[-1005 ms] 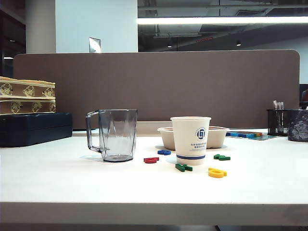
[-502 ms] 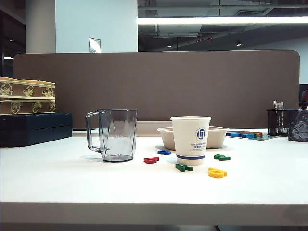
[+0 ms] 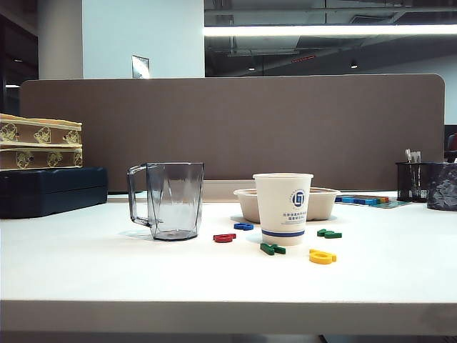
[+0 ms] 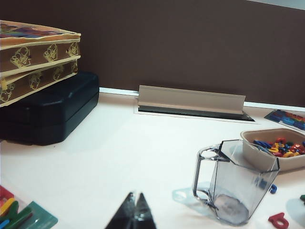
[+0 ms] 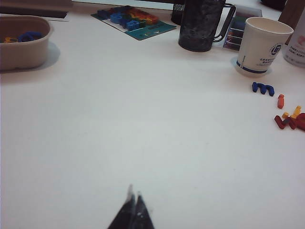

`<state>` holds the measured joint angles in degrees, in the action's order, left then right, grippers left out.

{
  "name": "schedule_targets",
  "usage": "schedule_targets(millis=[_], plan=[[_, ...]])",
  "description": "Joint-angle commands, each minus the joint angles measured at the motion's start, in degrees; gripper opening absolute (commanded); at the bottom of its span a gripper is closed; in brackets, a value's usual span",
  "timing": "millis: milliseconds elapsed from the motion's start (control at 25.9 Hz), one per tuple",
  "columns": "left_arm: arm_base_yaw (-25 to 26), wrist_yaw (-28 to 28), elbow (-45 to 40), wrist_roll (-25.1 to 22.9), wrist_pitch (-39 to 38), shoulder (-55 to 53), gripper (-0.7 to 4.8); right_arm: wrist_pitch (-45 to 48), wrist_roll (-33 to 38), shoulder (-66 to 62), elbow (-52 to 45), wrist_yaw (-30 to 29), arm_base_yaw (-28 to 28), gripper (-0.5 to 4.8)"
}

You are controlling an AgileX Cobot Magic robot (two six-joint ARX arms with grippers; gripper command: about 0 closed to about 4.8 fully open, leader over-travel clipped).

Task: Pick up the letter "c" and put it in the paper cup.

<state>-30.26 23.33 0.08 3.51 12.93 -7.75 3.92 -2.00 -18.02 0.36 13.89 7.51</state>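
Left gripper (image 4: 135, 212) and right gripper (image 5: 133, 210), both closed and empty, hover over the white tabletop (image 3: 86, 264); the paper cup (image 3: 283, 208) stands before a beige bowl (image 3: 320, 203); letter "c" cannot be identified.

On the table (image 3: 86, 271), the paper cup (image 3: 283, 208) stands in front of a bowl (image 3: 320, 203). A mug (image 3: 168, 199) stands to its left. Small letters lie around the cup's base. Stacked boxes (image 3: 39, 141) rest on a case (image 3: 50, 189) at far left.

left tool (image 4: 135, 210): black, pointed tips | right tool (image 5: 133, 210): black, pointed tips
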Motion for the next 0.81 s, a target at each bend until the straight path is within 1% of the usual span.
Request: schedule_targets(millis=[39, 193, 348, 464, 580, 811], plan=[[0.0, -0.2, 0.2, 0.0, -4.7, 2.8, -0.05, 0.6, 0.1, 0.0, -0.4, 0.1, 0.0, 0.00], [0.1, -0.2, 0.2, 0.0, -7.7, 4.2, -0.05, 0.6, 0.0, 0.0, -0.4, 0.1, 0.0, -0.01], [0.2, -0.2, 0.2, 0.0, -8.3, 4.2, -0.05, 0.6, 0.1, 0.0, -0.4, 0.1, 0.0, 0.00], [2.7, -0.2, 0.2, 0.0, -8.2, 4.2, -0.05, 0.6, 0.1, 0.0, -0.4, 0.1, 0.0, 0.00], [6.7, -0.2, 0.2, 0.0, -8.2, 5.0, -0.05, 0.6, 0.0, 0.0, -0.4, 0.1, 0.0, -0.01], [12.2, -0.2, 0.2, 0.0, -8.2, 6.8, -0.05, 0.6, 0.1, 0.0, -0.4, 0.1, 0.0, 0.00]])
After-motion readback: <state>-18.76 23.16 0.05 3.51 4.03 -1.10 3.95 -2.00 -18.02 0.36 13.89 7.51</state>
